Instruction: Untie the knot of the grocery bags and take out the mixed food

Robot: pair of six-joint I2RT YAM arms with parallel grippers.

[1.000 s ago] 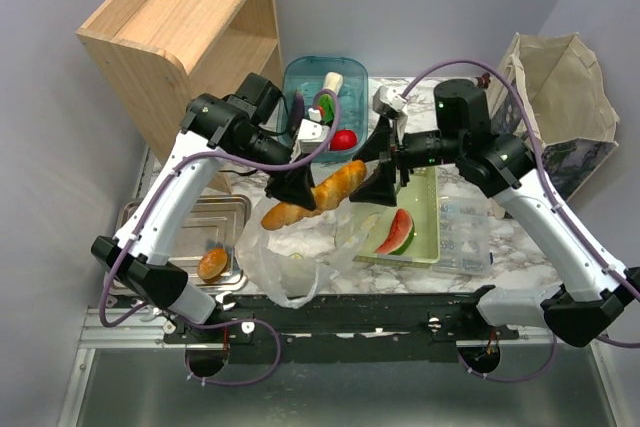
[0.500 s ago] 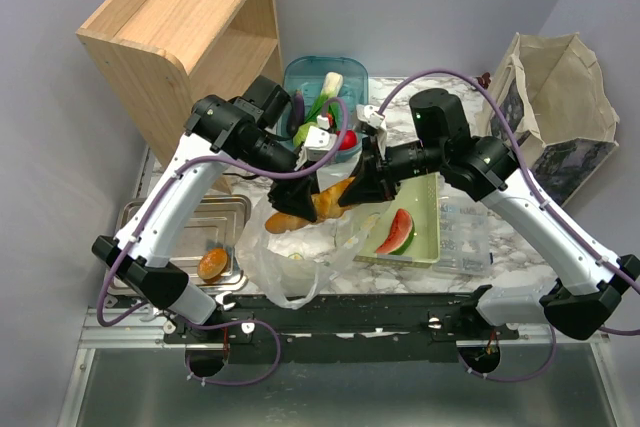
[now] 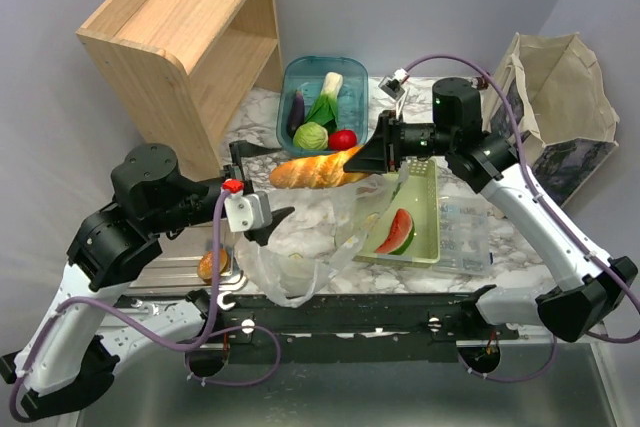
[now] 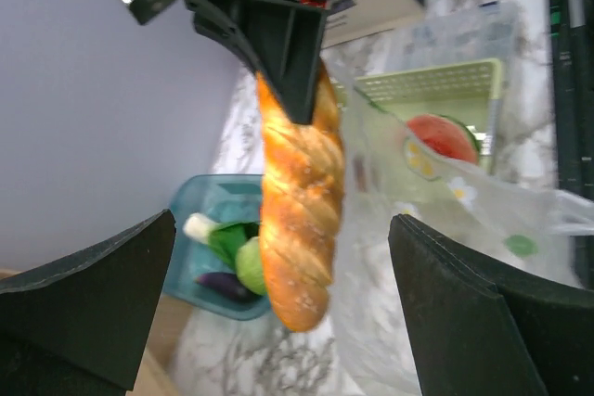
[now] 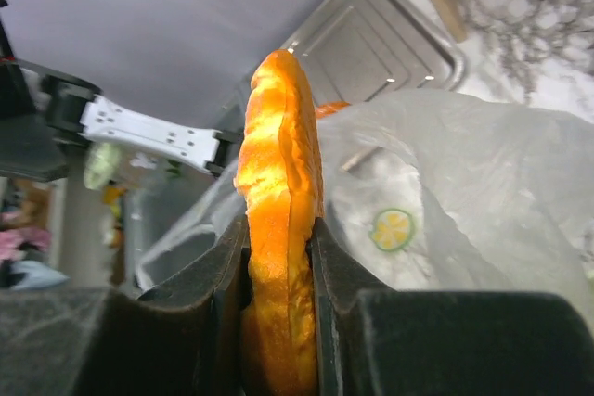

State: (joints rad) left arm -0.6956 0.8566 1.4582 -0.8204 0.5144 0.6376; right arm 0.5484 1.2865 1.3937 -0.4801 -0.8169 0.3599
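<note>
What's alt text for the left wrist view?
The right gripper clamps one end of a bread loaf, framed by the open fingers of the left gripper. Beyond: a plastic bag, a teal bin of vegetables, a watermelon wedge.

The top external view looks down from above and behind the arm bases (image 3: 575, 309), wide enough for most of the table (image 3: 250, 117). The left wrist view faces the bread loaf (image 4: 299, 220) from a little way off; the right wrist view sits right against it, facing the grocery bag (image 5: 445, 173). All three share loaf and bag
</note>
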